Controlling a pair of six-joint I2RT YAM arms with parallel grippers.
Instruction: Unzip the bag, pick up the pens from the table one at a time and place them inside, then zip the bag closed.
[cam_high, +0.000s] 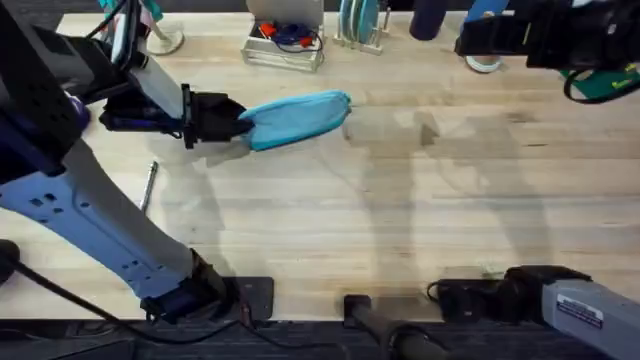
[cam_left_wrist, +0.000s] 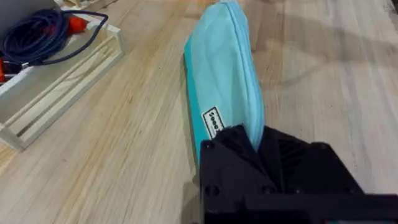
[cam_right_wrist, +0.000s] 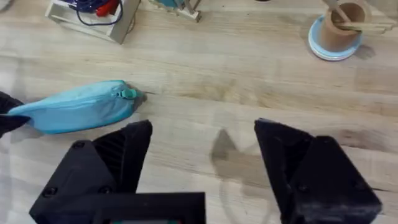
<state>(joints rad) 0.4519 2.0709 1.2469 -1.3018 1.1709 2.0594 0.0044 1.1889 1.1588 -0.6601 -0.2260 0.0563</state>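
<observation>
**A:** where's the bag (cam_high: 296, 118) rn?

**B:** lying on the table (cam_high: 420, 220), a bit left of centre, zip side up w/ the teal pull at its right end. Left gripper (cam_high: 238, 122) is clamped on its left end, fabric pinched btwn the fingers.

**A:** and the right gripper (cam_right_wrist: 202, 152)?

**B:** spread wide, nothing in it, hanging over bare wood well to the right of the bag's zip end. One grey pen (cam_high: 148, 186) lies near the left edge, well apart from the bag.
</observation>
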